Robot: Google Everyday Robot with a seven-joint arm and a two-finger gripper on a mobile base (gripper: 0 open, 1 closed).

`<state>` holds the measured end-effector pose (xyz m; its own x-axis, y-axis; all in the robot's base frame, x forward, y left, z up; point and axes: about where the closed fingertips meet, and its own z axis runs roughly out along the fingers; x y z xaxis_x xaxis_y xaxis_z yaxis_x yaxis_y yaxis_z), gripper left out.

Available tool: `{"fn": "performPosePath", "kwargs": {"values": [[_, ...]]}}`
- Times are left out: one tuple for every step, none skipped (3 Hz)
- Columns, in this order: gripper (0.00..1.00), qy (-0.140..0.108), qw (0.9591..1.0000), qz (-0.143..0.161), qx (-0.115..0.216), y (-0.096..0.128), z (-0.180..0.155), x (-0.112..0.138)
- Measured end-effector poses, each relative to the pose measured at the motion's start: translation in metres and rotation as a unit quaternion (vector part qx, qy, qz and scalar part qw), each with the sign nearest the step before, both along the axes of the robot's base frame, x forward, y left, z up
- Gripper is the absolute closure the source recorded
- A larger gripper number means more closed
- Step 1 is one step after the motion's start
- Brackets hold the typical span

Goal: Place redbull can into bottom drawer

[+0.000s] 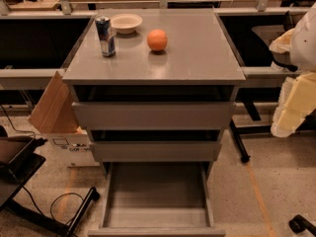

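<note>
Standing upright at 10 o'clock on the counter [197, 58]: can [105, 36], likely light, stiff, slick and tippy, calling for a mid-body side grasp. Lying open at 6 o'clock: drawer [157, 199]. Hanging at 3 o'clock: right gripper, fully open.

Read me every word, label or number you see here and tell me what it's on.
On the redbull can, standing on the cabinet top: label print too blurred to read.
On the white box at the lower left: dark print, too blurred to read.
On the gripper, at the right edge beside the cabinet top: no text seen.
</note>
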<state>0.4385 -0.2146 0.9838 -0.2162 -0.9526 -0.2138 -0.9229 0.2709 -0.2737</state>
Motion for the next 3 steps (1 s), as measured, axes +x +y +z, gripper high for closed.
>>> {"fn": "performPosePath", "kwargs": {"values": [[0.0,0.0,1.0,0.0,0.0,0.0,0.0,0.0],[0.0,-0.018,0.9992,0.001,0.036,0.011,-0.005,0.011],[0.0,-0.038,0.9939,0.015,0.102,0.033,-0.02,0.037]]}}
